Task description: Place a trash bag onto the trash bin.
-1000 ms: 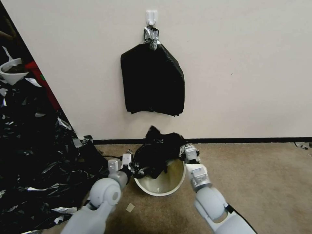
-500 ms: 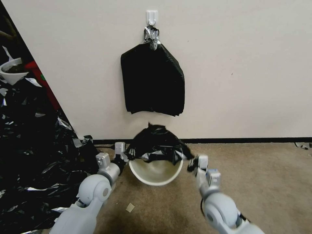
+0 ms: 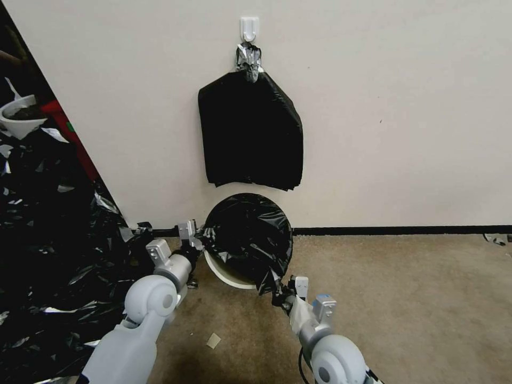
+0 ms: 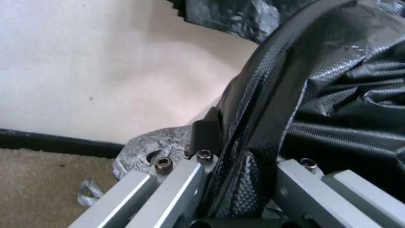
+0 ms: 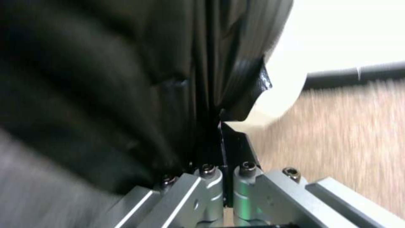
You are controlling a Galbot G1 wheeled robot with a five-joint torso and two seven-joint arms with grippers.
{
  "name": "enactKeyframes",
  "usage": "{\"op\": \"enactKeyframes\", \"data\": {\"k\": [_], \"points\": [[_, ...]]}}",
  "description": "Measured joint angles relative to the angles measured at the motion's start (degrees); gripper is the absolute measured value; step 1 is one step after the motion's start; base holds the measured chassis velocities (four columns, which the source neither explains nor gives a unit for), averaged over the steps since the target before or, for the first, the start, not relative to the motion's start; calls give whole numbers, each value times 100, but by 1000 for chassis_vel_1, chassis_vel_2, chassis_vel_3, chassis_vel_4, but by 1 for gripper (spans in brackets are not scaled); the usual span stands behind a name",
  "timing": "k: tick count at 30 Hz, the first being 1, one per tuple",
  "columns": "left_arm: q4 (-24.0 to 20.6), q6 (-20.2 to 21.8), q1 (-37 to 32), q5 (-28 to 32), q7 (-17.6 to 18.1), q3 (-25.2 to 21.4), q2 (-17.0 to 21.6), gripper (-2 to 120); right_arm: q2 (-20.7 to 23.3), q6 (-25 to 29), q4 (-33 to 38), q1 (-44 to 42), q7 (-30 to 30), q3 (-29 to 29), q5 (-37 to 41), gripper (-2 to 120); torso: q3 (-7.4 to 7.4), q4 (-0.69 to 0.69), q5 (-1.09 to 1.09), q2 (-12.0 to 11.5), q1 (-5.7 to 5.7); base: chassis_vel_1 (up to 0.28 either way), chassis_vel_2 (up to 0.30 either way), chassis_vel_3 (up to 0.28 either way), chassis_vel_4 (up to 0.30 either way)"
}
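Beige carpet at wall: trash bin (image 3: 226, 277), tipped, mouth covered by trash bag (image 3: 248, 234). Film thin, light, slippery, tearable; take at hem. Left hand (image 3: 198, 240) and right hand (image 3: 281, 293) both clenched on hem at opposite rim sides.

Pale grey arms, silver screw-studded wrists

trash bag (image 3: 248, 234): thin glossy black film with silvery creases, stretched taut as a round sheet across the bin's mouth; one corner trails down toward the carpet at the lower right.
trash bin (image 3: 226, 273): small round cream-white bucket, tipped so its mouth faces the camera, on the carpet by the wall; a crescent of rim shows at the lower left.
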State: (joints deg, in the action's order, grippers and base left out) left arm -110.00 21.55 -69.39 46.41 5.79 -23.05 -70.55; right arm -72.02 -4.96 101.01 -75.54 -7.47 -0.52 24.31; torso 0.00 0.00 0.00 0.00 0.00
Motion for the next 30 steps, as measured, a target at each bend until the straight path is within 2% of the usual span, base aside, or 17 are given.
{"op": "enactKeyframes", "data": {"k": [1,3,4,5,6,7,10,13,15,17,18,19,23,24,26,28,30], "points": [[0,0,0,0,0,0,0,2,0,0,0,0,0,0,0,0,0,0,0,0,0,0,0,0,0],[-13,45,0,54,24,-39,-23,2,-127,899,-715,148,383,-169,-1631,0,0,0,1,0,0,0,0,0,0],[-16,61,-2,61,24,-45,-23,2,-160,1226,-951,188,434,-258,-2182,0,0,0,1,0,0,0,0,0,0],[-16,61,-2,61,24,-45,-23,2,-160,1226,-951,188,434,-258,-2182,0,0,0,1,0,0,0,0,0,0],[-20,87,-9,63,25,-53,-21,2,-206,1800,-1287,248,463,-433,-3234,0,0,-1,0,0,0,0,0,0,0],[-27,100,-13,63,25,-60,-12,2,-207,2075,-1383,256,457,-521,-3744,2,0,-1,1,0,0,0,0,0,0],[-29,109,-13,52,30,-73,-4,2,-134,2185,-1258,178,347,-510,-3929,9,0,0,1,0,0,0,0,0,0],[4,107,35,40,117,-65,-4,1,111,2098,-589,-70,239,-408,-3714,23,0,0,1,0,0,0,0,0,0],[15,106,50,43,140,-58,-5,1,185,2067,-443,-131,233,-392,-3667,26,0,0,0,0,0,0,0,0,0],[49,107,106,38,212,-55,0,1,552,1904,51,-389,218,-349,-3441,36,0,-1,0,0,0,0,0,0,0],[51,107,123,38,229,-55,6,1,665,1811,185,-471,209,-338,-3365,41,0,-1,1,0,0,0,0,0,0],[51,107,123,38,229,-55,6,1,665,1811,185,-471,209,-338,-3365,41,0,-1,1,0,0,0,0,0,0],[51,128,199,37,323,-48,20,1,1214,1452,649,-804,186,-346,-3079,58,0,-2,1,0,0,0,0,0,0],[51,128,199,37,323,-48,20,1,1214,1452,649,-804,186,-346,-3079,58,0,-2,1,0,0,0,0,0,0],[51,145,242,37,367,-44,24,1,1433,1507,833,-938,311,-435,-2994,69,0,-1,1,0,0,0,0,0,0],[51,147,258,37,380,-44,25,1,1490,1606,900,-985,444,-470,-2925,73,0,-1,0,0,0,0,0,0,0],[57,157,287,37,400,-43,25,1,1534,1909,986,-1029,779,-529,-2819,83,0,-1,0,0,0,0,0,0,0]]}}
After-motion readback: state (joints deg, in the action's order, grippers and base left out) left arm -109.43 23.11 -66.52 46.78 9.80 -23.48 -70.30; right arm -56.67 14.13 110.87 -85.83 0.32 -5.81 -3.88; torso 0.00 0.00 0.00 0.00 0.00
